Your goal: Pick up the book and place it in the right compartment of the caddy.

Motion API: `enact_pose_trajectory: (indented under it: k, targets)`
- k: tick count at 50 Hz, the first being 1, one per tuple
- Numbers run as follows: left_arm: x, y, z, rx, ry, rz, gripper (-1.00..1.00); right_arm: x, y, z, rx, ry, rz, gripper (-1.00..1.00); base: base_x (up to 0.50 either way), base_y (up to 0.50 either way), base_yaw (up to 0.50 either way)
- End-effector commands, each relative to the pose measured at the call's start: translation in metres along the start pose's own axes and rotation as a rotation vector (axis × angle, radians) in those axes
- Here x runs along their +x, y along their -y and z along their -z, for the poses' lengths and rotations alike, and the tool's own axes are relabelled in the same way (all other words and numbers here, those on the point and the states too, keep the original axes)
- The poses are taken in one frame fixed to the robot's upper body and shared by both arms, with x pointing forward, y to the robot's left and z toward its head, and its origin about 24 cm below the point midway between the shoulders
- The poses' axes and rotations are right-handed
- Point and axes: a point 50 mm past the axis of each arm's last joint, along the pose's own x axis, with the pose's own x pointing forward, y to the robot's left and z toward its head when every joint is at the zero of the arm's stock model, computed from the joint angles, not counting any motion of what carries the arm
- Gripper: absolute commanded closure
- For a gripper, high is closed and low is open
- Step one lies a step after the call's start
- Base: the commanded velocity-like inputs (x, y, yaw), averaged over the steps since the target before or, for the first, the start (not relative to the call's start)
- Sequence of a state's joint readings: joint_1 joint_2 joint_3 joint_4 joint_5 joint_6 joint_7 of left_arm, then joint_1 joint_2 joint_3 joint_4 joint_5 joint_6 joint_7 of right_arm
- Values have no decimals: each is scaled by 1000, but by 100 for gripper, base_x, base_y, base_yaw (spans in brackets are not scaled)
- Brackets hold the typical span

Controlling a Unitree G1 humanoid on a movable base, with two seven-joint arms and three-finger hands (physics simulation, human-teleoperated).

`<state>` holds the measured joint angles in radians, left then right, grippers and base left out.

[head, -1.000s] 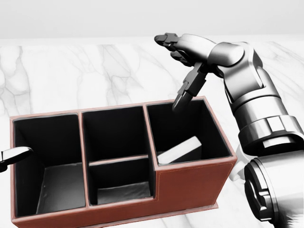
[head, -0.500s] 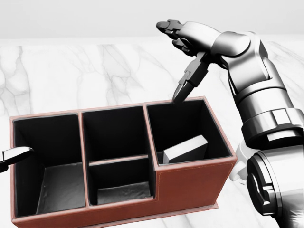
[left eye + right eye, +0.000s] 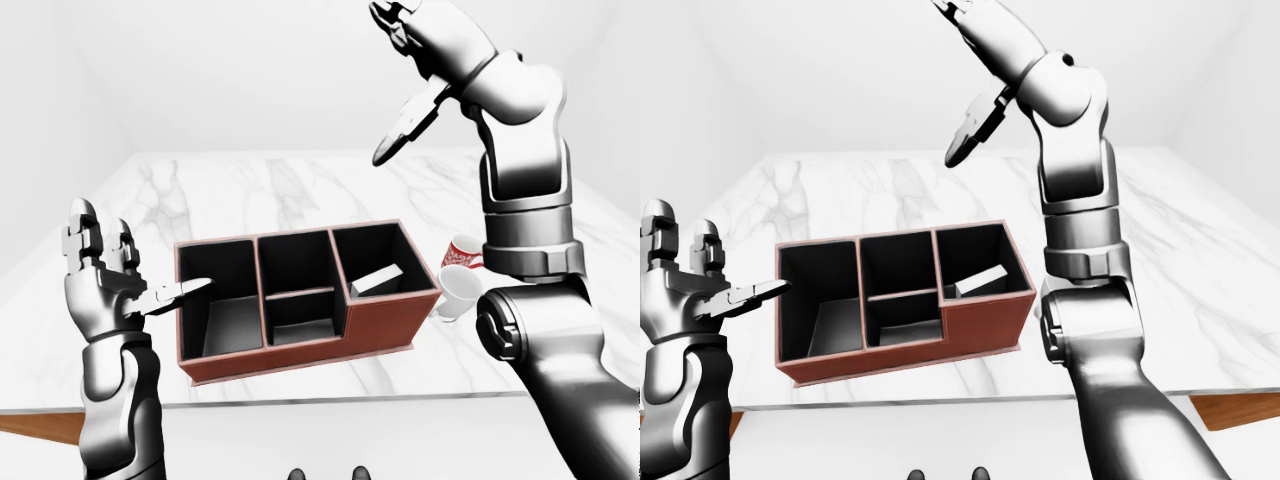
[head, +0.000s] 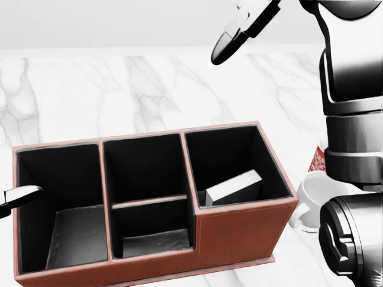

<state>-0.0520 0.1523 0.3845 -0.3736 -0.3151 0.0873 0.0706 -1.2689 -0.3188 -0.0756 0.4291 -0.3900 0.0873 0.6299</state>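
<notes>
A red-brown caddy (image 4: pixel 239 236) with black-lined compartments stands on the white marble table. The pale book (image 4: pixel 234 187) lies tilted inside its right compartment, leaning against the near wall. My right hand (image 3: pixel 405 70) hangs high above the caddy, fingers spread open and holding nothing. At the left of the left-eye view my left hand (image 3: pixel 125 275) is raised beside the caddy's left end, open, one finger (image 4: pixel 19 195) reaching over the left compartment's rim.
A white mug (image 3: pixel 456 291) lies on the table just right of the caddy, with a red-and-white patterned mug (image 3: pixel 463 251) behind it. The marble table (image 3: pixel 250 195) stretches beyond the caddy; a brown floor strip (image 3: pixel 40 427) shows below its near edge.
My right hand has risen well above the caddy, away from the right compartment. The book has settled and lies tilted in that compartment. The left hand has not moved.
</notes>
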Motion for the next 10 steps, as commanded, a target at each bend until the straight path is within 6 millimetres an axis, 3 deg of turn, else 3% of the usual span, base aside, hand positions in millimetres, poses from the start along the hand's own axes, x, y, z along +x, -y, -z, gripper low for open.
enact_pose_trajectory:
  k: [1, 10]
  targets:
    - [-1, 0, 0, 1, 2, 2, -100, -38, 14, -56, -79, 292, 180, -100, 0, 0, 0]
    - [-1, 1, 0, 2, 2, 2, -100, -43, 24, -55, -23, 329, 244, -100, 0, 0, 0]
